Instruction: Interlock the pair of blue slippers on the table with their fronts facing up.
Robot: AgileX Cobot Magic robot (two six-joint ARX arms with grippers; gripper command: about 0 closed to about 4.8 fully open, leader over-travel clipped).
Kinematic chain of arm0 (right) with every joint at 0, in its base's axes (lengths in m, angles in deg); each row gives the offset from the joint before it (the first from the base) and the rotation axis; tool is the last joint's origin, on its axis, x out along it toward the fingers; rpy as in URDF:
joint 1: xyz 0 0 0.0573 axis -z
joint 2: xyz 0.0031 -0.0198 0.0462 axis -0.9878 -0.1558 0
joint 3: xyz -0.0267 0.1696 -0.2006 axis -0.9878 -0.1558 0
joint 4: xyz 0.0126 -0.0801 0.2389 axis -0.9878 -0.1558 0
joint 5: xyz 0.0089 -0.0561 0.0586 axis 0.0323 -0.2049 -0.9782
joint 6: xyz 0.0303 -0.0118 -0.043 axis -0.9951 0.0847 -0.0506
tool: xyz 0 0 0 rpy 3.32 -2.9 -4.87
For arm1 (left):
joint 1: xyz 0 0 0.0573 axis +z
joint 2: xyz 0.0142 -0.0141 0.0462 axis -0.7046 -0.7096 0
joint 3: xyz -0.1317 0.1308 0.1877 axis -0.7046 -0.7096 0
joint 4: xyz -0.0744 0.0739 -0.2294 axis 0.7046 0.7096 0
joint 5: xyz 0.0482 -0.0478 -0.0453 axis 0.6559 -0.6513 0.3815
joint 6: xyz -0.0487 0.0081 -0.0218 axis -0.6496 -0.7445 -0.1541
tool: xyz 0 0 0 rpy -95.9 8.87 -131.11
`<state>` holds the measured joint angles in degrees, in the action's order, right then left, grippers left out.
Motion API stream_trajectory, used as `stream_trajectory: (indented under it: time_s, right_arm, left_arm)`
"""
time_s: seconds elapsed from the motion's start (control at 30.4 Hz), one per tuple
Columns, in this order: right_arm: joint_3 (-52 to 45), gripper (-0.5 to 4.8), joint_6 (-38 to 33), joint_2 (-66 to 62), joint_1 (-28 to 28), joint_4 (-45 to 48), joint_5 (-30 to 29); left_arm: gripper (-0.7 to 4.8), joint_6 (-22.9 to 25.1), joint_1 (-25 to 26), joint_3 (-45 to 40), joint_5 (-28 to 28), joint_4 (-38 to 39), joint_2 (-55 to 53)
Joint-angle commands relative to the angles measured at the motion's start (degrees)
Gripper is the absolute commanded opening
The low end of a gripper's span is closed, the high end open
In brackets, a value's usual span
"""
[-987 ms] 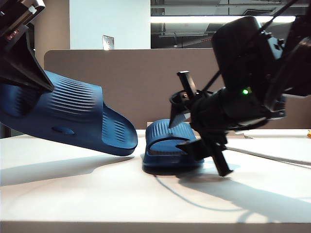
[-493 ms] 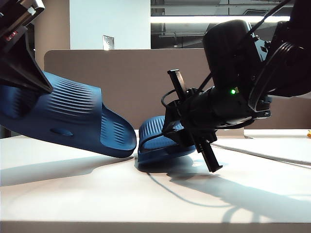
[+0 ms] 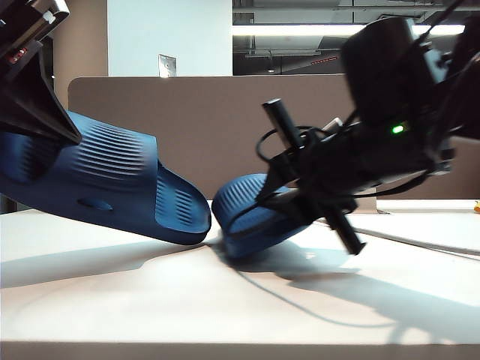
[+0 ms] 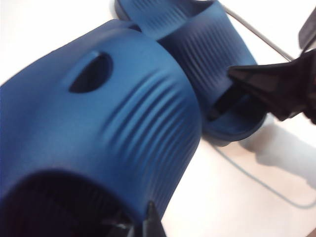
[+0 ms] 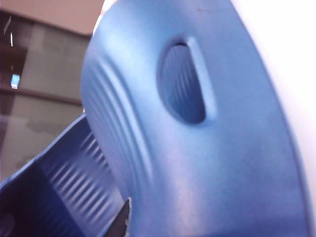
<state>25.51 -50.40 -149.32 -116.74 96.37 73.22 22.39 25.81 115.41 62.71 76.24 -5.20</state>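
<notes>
Starting at the near edge, the off-white worktop (image 3: 150, 307) lay bare and carried long shadows from both arms. Further in, on the left of the exterior view, the left pincer (image 3: 45, 112) was clenched on the strap rim of the first blue slipper (image 3: 112, 180), holding it tilted, toe down, with the toe at or just above the worktop; contact could not be confirmed. The left wrist view showed the ribbed strap and an oval side vent of this slipper (image 4: 98, 133) close up, a dark fingertip (image 4: 150, 222) at its rim.

Just beside that toe, the second blue slipper (image 3: 251, 214) stood tipped up on its edge, heel end raised. The right pincer (image 3: 300, 199) was clenched on it from the right of the exterior view. The right wrist view was filled by this slipper's strap and vent hole (image 5: 197, 123).

Behind both slippers ran the brown divider panel (image 3: 210, 120).
</notes>
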Motion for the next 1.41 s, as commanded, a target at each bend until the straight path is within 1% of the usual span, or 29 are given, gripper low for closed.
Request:
stream_trajectory:
  time_s: [0.03,0.23,0.39,0.49,0.66,0.72,0.79,0.92,1.02,1.12,1.22,1.28,1.35,1.41]
  right_arm:
    - [-2.0,-0.02,7.0,4.0,2.0,-1.7,-4.3]
    - [-4.2,-0.02,18.1,13.4,5.5,-11.4,-15.2]
    - [-4.2,-0.02,25.4,22.7,7.2,-23.6,-19.1]
    - [-4.1,-0.02,29.1,28.2,8.7,-31.4,-21.7]
    - [-4.1,-0.02,34.1,35.7,13.0,-42.6,-28.2]
    - [-4.1,-0.02,36.0,38.1,15.3,-45.9,-31.3]
    - [-4.1,-0.02,38.3,40.1,17.7,-48.9,-35.3]
    - [-4.1,-0.02,41.3,42.3,22.8,-52.7,-45.3]
    - [-4.0,-0.02,44.0,42.8,26.3,-55.6,-50.6]
    - [-4.0,-0.02,45.2,42.8,30.1,-57.4,-55.4]
    - [-4.0,-0.02,45.2,42.8,32.7,-57.6,-58.6]
    - [-4.0,-0.02,45.2,42.8,34.1,-58.1,-59.3]
    - [-4.0,-0.02,45.3,42.8,34.4,-58.4,-59.5]
    - [-4.0,-0.02,45.3,42.8,34.3,-58.4,-60.5]
  left_arm:
    - [-0.05,0.2,0.1,0.4,0.1,-1.4,0.2]
    - [-0.05,0.2,0.1,0.4,-0.2,-1.3,0.2]
    - [-0.05,0.3,0.1,0.4,-0.5,-1.3,0.2]
    - [-0.05,1.5,0.1,0.5,-0.6,-1.3,0.2]
    - [-0.05,3.3,0.1,0.5,-2.3,-1.5,0.1]
    - [-0.05,4.2,0.1,0.4,-2.8,-1.5,0.1]
    - [-0.05,4.9,0.1,0.5,-4.6,-1.5,0.1]
    - [-0.05,5.3,0.1,0.5,-8.3,-1.9,0.0]
    - [-0.05,6.2,0.1,0.5,-11.2,-1.9,-0.3]
    - [-0.05,7.6,0.1,0.5,-12.1,-1.8,-0.3]
    - [-0.05,9.7,0.4,0.6,-12.1,-0.8,-0.4]
    - [-0.05,10.6,1.8,1.1,-13.0,0.7,-0.7]
    - [-0.05,10.6,4.5,2.1,-15.8,1.7,-1.8]
    - [-0.05,10.4,8.5,3.5,-20.3,2.2,-3.6]
